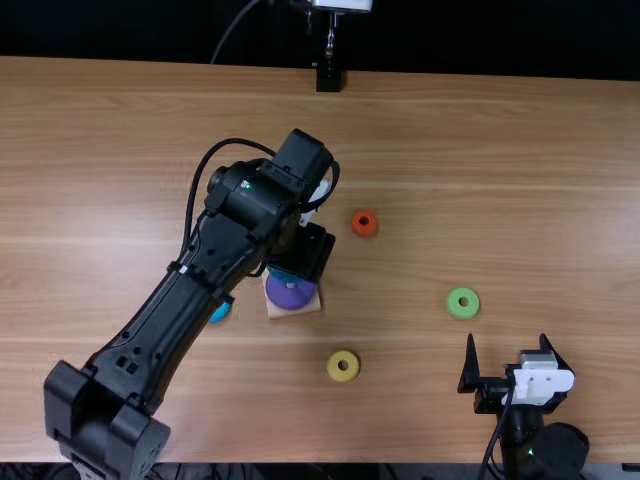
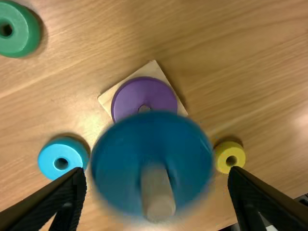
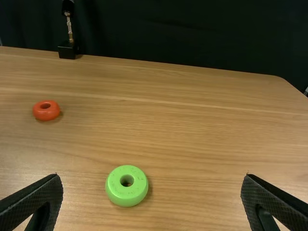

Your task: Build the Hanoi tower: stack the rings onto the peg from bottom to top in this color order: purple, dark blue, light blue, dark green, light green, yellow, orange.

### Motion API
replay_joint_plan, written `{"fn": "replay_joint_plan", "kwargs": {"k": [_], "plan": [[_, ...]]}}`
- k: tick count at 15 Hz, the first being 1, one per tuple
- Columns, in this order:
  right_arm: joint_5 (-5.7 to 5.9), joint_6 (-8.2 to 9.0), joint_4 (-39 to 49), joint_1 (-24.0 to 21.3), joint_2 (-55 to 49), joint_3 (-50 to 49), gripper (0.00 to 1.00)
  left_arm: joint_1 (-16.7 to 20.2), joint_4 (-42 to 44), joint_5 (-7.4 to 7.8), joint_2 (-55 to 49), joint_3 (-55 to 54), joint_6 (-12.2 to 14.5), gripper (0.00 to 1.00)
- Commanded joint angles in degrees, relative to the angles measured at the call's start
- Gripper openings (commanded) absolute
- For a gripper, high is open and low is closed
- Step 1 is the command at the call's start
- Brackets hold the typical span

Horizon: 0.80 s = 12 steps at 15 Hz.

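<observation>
The dark blue ring [image 2: 120,159] is threaded on the peg [image 2: 156,195], above the purple ring [image 2: 144,94], which lies on the pale square base [image 1: 298,307], left of the tabletop's middle. A gap shows between the two rings — the lower part of the peg is visible in it. The left gripper [image 1: 312,250] is over the peg, its jaws released and standing wide on either side of the dark blue ring.

The light blue ring [image 1: 220,313] lies just beside the base, toward the tabletop's left edge; the yellow ring [image 1: 343,366] is nearer the near edge. The dark green ring [image 2: 19,31] lies well apart from the base. The orange ring [image 1: 364,223] is beyond the base, toward the far edge, and the light green ring [image 1: 463,303] is toward the right edge. The right gripper [image 1: 507,338] is near the near right corner, jaws spread apart.

The tabletop [image 1: 540,180] is light brown, its grain running left to right. A black stand [image 1: 329,77] is at the far edge; behind hangs dark cloth [image 3: 192,38].
</observation>
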Motion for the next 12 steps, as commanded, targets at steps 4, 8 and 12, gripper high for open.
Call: {"fn": "replay_joint_plan", "kwargs": {"k": [4, 8, 12], "plan": [[0.51, 0.41, -3.11, -0.65, -0.73, -3.96, 1.00, 0.28, -0.26, 0.37, 0.60, -0.48, 0.33, 1.00], [0.51, 0.41, -3.11, -0.65, -0.73, -3.96, 1.00, 0.55, 0.69, 0.05, -0.54, 0.48, 0.54, 1.00], [0.51, 0.41, -3.11, -0.65, -0.73, -3.96, 1.00, 4.15, 1.54, 0.26, -6.17, 1.45, 0.54, 1.00]]}}
